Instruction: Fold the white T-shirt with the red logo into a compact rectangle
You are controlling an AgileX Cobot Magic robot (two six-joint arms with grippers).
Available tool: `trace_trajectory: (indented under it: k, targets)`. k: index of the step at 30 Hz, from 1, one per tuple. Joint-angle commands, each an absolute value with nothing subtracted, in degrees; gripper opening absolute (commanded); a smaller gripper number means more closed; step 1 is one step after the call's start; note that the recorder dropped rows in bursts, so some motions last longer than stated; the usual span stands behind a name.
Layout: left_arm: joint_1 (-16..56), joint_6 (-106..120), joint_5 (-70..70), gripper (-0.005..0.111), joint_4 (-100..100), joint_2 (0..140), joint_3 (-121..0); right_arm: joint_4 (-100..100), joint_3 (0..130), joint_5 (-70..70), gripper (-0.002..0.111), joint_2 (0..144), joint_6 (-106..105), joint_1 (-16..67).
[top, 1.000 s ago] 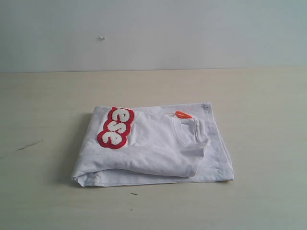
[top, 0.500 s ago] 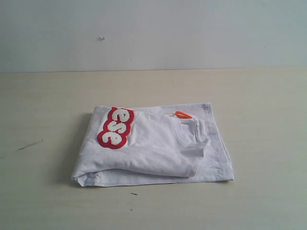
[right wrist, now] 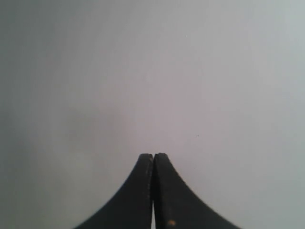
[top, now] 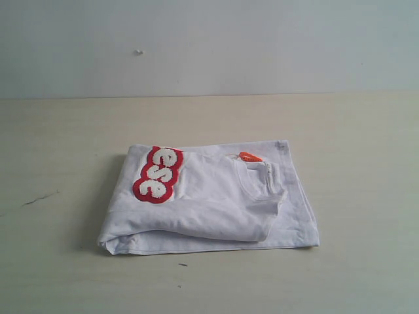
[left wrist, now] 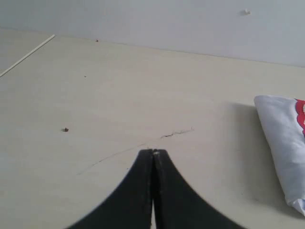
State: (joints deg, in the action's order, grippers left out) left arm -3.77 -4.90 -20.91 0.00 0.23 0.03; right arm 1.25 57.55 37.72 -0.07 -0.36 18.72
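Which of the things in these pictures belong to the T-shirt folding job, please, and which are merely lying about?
Belonging to the job:
- white T-shirt, lying folded
- its red logo patch
- left end effector, shut and empty
- right end effector, shut and empty

Just lying about:
- dark scratch on the table
- small dark speck in front of the shirt

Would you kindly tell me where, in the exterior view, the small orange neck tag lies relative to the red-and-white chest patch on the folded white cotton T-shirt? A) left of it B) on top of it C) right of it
C: on the white T-shirt, the orange neck tag sits right of the red-and-white patch.
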Motion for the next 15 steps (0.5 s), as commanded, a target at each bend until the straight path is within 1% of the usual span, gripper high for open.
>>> trace_trajectory:
  k: [1, 6, 15]
  targets:
    - [-3.4, -4.9, -20.4, 0.000, -0.8, 0.0, 0.0, 1.5, 57.7, 37.7, 0.000, 0.0, -0.3, 18.5]
    - [-3.4, -4.9, -20.4, 0.000, -0.8, 0.0, 0.0, 0.4, 57.7, 37.7, 0.000, 0.0, -0.3, 18.1]
    - [-3.4, -4.9, -20.4, 0.000, -0.8, 0.0, 0.0, 1.0, 57.6, 34.6, 0.000, 0.0, -2.1, 7.1]
